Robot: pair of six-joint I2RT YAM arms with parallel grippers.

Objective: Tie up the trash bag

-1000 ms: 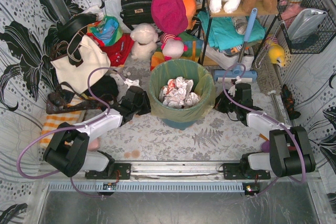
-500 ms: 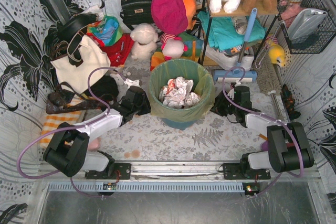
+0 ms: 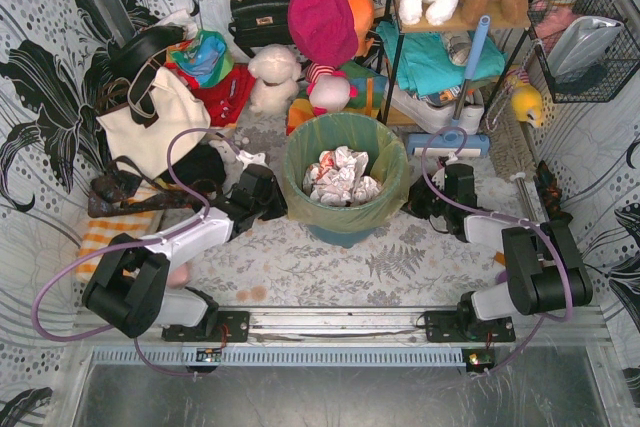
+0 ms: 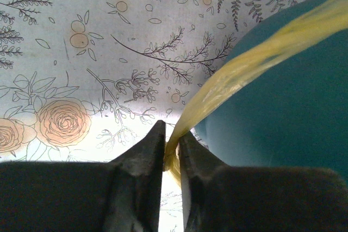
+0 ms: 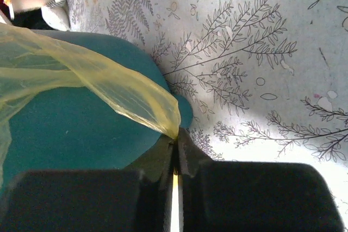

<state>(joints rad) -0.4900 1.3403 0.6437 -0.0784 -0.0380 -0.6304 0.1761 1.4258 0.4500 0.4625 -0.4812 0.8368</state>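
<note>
Black-and-white arms [image 3: 190,237], purple cables [image 3: 167,162]

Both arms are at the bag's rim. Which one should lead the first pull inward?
Right, probably. The right fingers are pressed together on a corner of the trash bag, stretched off the teal bin. The left fingers pinch a strip too, but a slit shows between them.

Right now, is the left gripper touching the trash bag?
Touching. In the left wrist view, the left gripper has its fingertips closed on a stretched strip of the trash bag, with a narrow gap visible between them.
</note>
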